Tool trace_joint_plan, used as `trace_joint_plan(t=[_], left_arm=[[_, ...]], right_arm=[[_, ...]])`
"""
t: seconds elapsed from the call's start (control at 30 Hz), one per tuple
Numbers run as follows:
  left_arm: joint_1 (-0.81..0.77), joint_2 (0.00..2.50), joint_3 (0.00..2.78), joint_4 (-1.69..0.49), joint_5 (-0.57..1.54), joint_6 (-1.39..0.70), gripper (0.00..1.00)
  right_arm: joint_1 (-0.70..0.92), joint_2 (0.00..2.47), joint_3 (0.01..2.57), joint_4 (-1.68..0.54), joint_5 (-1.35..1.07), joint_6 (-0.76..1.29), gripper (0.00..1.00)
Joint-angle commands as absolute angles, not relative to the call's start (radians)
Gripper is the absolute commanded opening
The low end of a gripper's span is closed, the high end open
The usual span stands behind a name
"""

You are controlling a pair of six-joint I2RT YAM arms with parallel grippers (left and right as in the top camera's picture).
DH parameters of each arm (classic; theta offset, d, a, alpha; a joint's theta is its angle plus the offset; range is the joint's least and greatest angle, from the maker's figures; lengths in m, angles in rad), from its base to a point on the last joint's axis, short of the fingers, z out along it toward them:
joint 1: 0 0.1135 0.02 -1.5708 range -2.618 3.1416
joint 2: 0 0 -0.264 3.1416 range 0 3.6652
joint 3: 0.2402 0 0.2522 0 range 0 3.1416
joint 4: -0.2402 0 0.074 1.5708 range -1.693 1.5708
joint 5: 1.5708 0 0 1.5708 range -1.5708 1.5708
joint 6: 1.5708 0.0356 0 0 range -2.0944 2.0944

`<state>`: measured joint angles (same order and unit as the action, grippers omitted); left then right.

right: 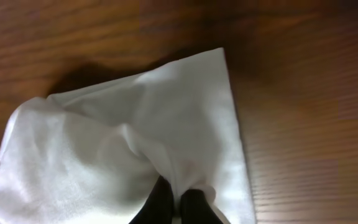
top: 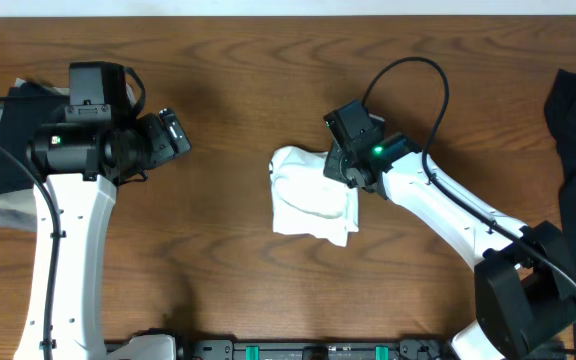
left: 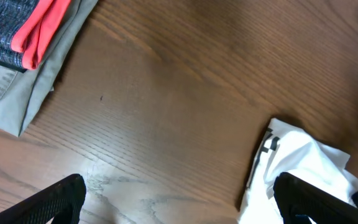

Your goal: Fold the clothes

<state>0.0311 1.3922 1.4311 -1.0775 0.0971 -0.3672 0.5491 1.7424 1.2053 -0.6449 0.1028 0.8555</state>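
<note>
Right gripper, reaching inward, pinches the white T-shirt. Left gripper hovers wide open; only its wrist view shows red-banded clothing.

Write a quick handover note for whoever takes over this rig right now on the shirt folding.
Right gripper: shut, pinching a fold of the white cotton T-shirt at the edge nearest that arm.
Left gripper: open, holding nothing, above the bare wooden table left of the shirt.
Shirt: mid-table, bunched in a small rumpled bundle.
Done: roughly gathered, not a neat fold.
Left: carry the pinched fold over, then flatten.
</note>
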Motion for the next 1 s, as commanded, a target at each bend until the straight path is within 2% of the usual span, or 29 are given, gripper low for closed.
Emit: trace_joint_plan(t=[0.0,0.17,0.3,0.4,0.63,0.7,0.8,0.97], left_arm=[[0.035,1.398,1.419,-1.084,0.084,-0.372,0.98],[0.035,1.398,1.419,-1.084,0.084,-0.372,0.98],[0.035,1.398,1.419,-1.085,0.084,-0.372,0.98],[0.035,1.398,1.419,-1.086,0.084,-0.372,0.98],[0.035,1.399,1.419,-1.099,0.084,-0.368,0.98],[0.035,1.399,1.419,-1.099,0.084,-0.368,0.98],[0.035,1.399,1.419,-1.099,0.084,-0.368,0.98],[0.035,1.399,1.419,-1.099,0.065,-0.368,0.98]], right_arm=[[0.541,1.75,1.225,-0.639,0.215,0.836,0.05],[0.541,1.751,1.225,-0.624,0.279,0.833,0.08],[0.54,1.753,1.225,-0.575,0.289,0.832,0.17],[0.533,1.753,1.225,-0.534,0.292,0.832,0.27],[0.466,1.753,1.225,-0.51,0.351,0.776,0.31],[0.437,1.747,1.23,-0.51,0.28,0.698,0.33],[0.405,1.721,1.251,-0.518,0.022,0.542,0.38],[0.397,1.638,1.278,-0.575,-0.361,0.489,0.52]])
